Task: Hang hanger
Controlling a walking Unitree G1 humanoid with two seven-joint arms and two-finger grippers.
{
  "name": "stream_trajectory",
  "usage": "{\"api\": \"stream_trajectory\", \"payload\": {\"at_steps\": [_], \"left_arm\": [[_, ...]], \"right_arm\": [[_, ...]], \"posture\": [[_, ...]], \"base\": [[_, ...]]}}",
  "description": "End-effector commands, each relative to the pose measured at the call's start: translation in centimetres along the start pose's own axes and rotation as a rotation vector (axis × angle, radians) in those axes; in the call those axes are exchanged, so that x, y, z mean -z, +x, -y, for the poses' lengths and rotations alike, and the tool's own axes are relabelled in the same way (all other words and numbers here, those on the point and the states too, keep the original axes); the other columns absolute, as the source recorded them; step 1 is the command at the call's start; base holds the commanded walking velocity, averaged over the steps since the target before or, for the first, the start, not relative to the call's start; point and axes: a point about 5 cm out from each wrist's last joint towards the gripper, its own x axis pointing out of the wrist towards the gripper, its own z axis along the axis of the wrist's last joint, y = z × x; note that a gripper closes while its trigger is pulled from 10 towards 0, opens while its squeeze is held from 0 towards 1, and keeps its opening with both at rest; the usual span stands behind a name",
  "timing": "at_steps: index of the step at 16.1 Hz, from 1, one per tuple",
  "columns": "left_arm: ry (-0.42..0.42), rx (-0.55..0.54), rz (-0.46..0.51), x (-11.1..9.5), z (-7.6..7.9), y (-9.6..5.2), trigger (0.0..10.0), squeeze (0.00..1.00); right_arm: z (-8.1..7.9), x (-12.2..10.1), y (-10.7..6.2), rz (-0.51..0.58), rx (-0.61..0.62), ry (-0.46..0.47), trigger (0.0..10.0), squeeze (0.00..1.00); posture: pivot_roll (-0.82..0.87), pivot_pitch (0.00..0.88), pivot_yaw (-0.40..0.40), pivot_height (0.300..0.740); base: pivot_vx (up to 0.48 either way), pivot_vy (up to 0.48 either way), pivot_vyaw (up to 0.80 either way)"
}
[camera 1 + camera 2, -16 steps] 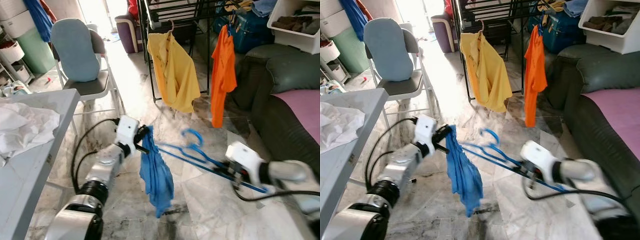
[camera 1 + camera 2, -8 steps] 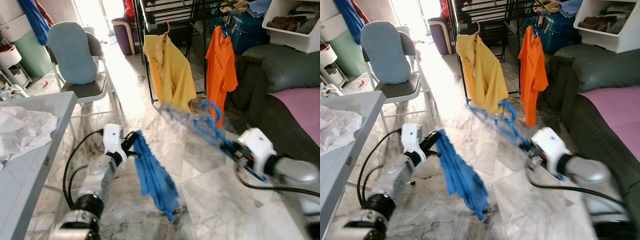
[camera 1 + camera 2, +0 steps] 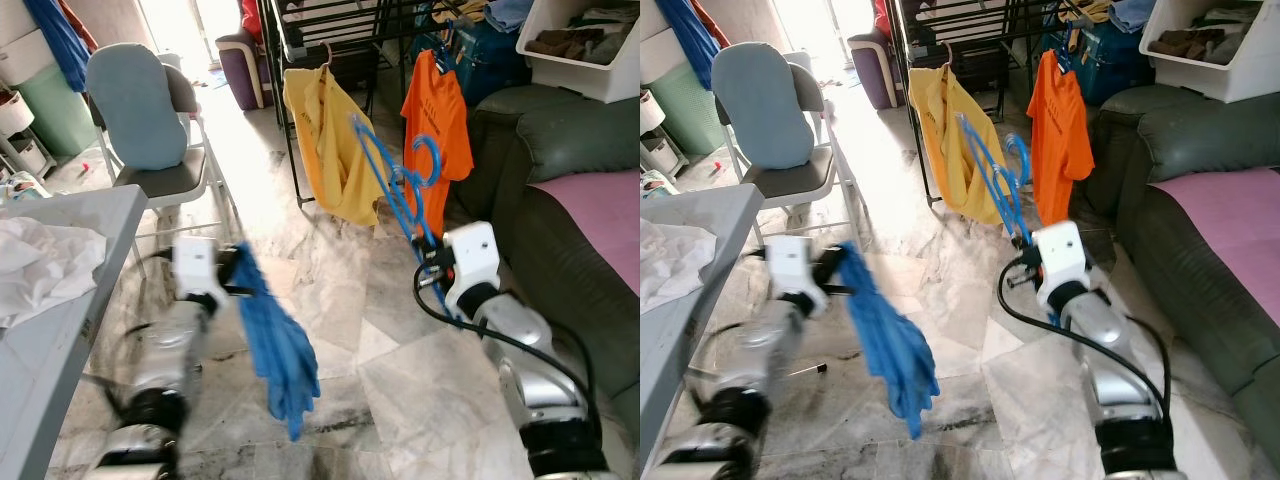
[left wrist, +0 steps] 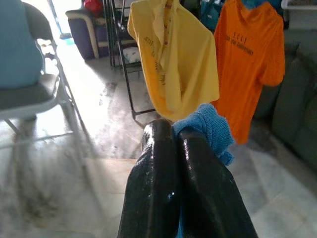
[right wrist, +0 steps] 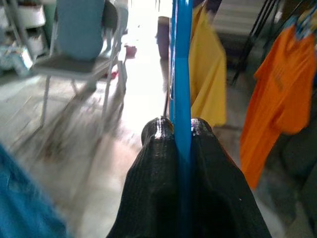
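A blue plastic hanger (image 3: 400,190) stands nearly upright before the drying rack, its hook near the orange shirt (image 3: 436,128). My right gripper (image 3: 432,262) is shut on the hanger's lower bar, which runs between the black fingers (image 5: 163,163) in the right wrist view. A blue garment (image 3: 272,340) hangs limp over the marble floor, held at its top by my left gripper (image 3: 232,285), which is shut on the cloth (image 4: 208,126). The hanger and the blue garment are apart.
A black drying rack (image 3: 320,30) at the back carries a yellow shirt (image 3: 330,135) and the orange shirt. A dark green sofa (image 3: 570,200) stands at the right, a chair (image 3: 150,120) at the back left, and a grey table (image 3: 60,290) with white cloth at the left.
My right gripper has swung the hanger up from slanting low to nearly upright by the rack. My left gripper has moved left with the blue garment; the camera has shifted slightly.
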Motion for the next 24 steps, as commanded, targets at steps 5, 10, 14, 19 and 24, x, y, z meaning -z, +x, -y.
{"api": "stream_trajectory", "payload": {"at_steps": [5, 10, 14, 19, 24], "left_arm": [[0.009, -0.073, -0.011, 2.1, -0.6, -6.7, 10.0, 0.0], [0.042, 0.081, 0.012, 0.9, 1.3, -5.7, 10.0, 0.0], [0.196, 0.326, 0.03, -0.7, 2.9, -4.6, 10.0, 0.0], [0.484, 0.406, 0.052, -1.7, 2.6, -4.0, 10.0, 0.0], [0.707, 0.322, 0.092, -2.7, 1.5, -2.3, 10.0, 0.0]], "right_arm": [[-0.6, 2.0, -0.9, -0.105, -0.042, 0.056, 10.0, 0.0], [-0.5, 3.4, -3.1, -0.262, -0.317, -0.043, 10.0, 0.0], [0.3, 2.6, -5.2, -0.313, -0.516, -0.083, 10.0, 0.0], [1.2, 1.3, -8.5, -0.372, -0.711, -0.087, 10.0, 0.0], [3.8, -0.2, -9.2, -0.417, -0.713, -0.142, 10.0, 0.0]], "posture": [[-0.09, 0.0, 0.041, 0.74], [-0.11, 0.0, 0.047, 0.74], [-0.13, 0.0, 0.082, 0.74], [-0.13, 0.0, 0.103, 0.74], [-0.13, 0.0, 0.118, 0.74]], "base": [[0.0, 0.0, 0.0], [0.0, 0.0, 0.0], [0.0, 0.0, 0.0], [0.0, 0.0, 0.0], [0.0, 0.0, 0.0]]}}
